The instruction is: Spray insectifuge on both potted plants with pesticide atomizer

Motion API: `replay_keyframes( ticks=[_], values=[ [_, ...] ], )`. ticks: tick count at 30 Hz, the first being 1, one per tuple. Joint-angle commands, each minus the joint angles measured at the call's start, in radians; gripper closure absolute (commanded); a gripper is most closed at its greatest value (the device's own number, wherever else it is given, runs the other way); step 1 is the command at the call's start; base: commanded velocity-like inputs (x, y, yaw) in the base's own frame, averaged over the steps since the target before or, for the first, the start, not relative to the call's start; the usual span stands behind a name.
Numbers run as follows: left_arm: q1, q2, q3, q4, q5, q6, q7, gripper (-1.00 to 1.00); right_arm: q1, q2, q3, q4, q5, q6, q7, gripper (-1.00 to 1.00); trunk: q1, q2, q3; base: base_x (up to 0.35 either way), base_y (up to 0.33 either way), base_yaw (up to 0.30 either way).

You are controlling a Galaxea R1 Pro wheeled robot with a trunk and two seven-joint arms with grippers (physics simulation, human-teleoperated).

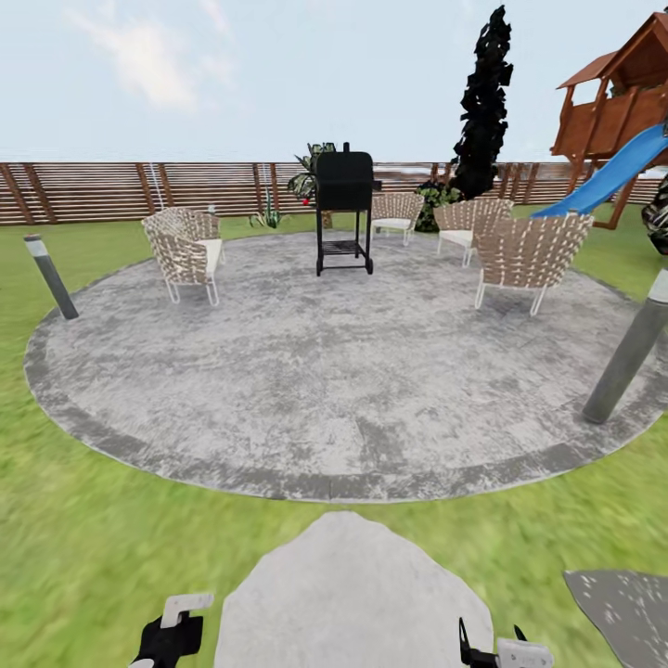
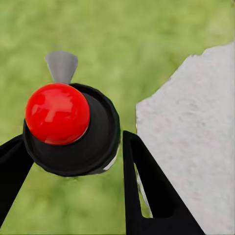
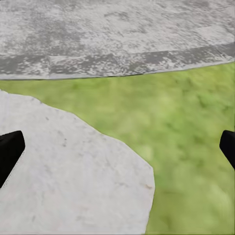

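Observation:
In the left wrist view the pesticide atomizer is seen from above: round black body, glossy red top, grey nozzle. My left gripper is shut on it, with a black finger pressing each side of the body, above the lawn. In the head view the left gripper is low at the left and the right gripper low at the right. My right gripper is open and holds nothing. One low green potted plant stands far off by the fence, left of the grill.
A grey stepping stone lies just ahead, then the round paved patio with a black grill and several wicker chairs. Bollard lamps stand at both patio edges. A playset with a blue slide is far right.

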Motion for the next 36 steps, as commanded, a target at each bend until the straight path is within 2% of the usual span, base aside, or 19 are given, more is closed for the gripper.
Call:
replay_keyframes(
  ticks=[1, 12, 36],
  values=[
    [-0.001, -0.001, 0.004, 0.001, -0.011, -0.004, 0.003, 1.0, -0.001, 0.0, 0.001, 0.001, 0.004, -0.002, -0.004, -1.0, 0.0, 0.0, -0.001, 0.339, 0.0, 0.0],
    [-0.001, 0.0, 0.004, 0.001, -0.011, -0.004, 0.003, 1.0, -0.001, 0.001, 0.001, 0.001, 0.003, -0.001, -0.004, -1.0, 0.0, 0.0, -0.002, 0.339, 0.0, 0.019],
    [-0.001, -0.001, 0.004, 0.001, -0.011, -0.004, 0.002, 1.0, -0.001, 0.001, 0.001, 0.001, 0.003, -0.001, -0.004, -1.0, 0.0, 0.0, -0.026, 0.339, 0.0, 0.183]
  ],
)
